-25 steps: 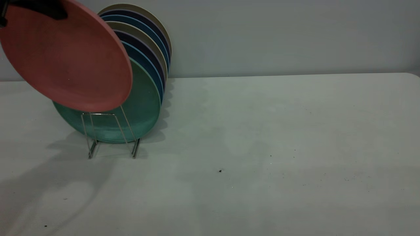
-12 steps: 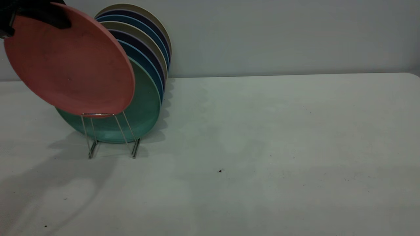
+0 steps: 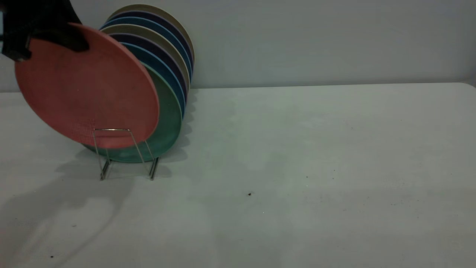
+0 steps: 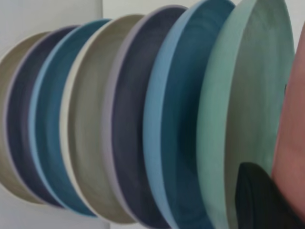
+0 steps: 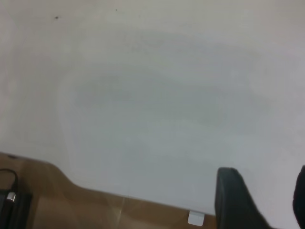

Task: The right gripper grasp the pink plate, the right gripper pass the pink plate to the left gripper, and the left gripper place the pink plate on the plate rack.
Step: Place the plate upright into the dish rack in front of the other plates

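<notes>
Exterior view: the left hand (image 3: 48,35) grips the top rim of the pink plate (image 3: 87,85), which tilts over the near end of the plate rack (image 3: 124,152) on the counter (image 3: 297,167), its lower edge behind the front wire loop and against the green plate (image 3: 167,123).

Left wrist view: a black finger (image 4: 259,198) presses the pink plate (image 4: 293,157) beside the row of racked plates (image 4: 128,124).

Right wrist view: the right hand (image 5: 261,200) hangs over bare counter (image 5: 157,95), fingers apart and holding nothing.
</notes>
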### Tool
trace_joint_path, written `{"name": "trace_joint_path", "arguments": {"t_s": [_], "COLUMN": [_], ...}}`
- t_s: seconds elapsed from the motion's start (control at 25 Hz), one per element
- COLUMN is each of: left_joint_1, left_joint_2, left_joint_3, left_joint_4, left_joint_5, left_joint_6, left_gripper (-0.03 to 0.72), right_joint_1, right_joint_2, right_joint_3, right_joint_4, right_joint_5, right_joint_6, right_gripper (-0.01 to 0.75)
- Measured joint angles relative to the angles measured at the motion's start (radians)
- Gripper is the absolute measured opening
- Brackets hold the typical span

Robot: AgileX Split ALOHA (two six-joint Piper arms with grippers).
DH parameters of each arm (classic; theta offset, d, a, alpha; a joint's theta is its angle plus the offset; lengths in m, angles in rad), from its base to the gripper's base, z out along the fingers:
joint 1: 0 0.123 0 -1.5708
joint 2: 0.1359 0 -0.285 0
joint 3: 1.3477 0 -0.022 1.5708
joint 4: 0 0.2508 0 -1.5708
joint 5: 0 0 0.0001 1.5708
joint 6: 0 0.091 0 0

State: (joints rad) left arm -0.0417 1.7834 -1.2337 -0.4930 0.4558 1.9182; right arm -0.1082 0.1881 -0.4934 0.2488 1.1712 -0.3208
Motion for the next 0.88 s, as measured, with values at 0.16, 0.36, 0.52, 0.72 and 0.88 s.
{"name": "trace_joint_path", "arguments": {"t_s": [0.16,0.36,0.52,0.72,0.88], "left_joint_1": [0.0,0.0,0.0,0.0,0.0], "left_joint_2": [0.027,0.058,0.088,0.102,0.109], "left_joint_3": [0.0,0.0,0.0,0.0,0.0], "left_joint_4": [-0.004,-0.024,-0.067,-0.075,-0.077], "left_joint_5": [-0.013,-0.028,-0.037,-0.044,-0.048], "left_joint_6": [0.0,0.0,0.001,0.002,0.003], "left_gripper": [0.084,0.084,0.085,0.088,0.093], "right_joint_1": [0.0,0.0,0.0,0.0,0.0], "right_joint_2": [0.0,0.0,0.0,0.0,0.0], "right_joint_3": [0.0,0.001,0.001,0.001,0.001], "right_joint_4": [0.0,0.0,0.0,0.0,0.0], "right_joint_5": [0.0,0.0,-0.001,-0.001,-0.001], "right_joint_6": [0.001,0.001,0.001,0.001,0.001], "right_gripper": [0.296,0.269,0.266,0.266,0.266]}}
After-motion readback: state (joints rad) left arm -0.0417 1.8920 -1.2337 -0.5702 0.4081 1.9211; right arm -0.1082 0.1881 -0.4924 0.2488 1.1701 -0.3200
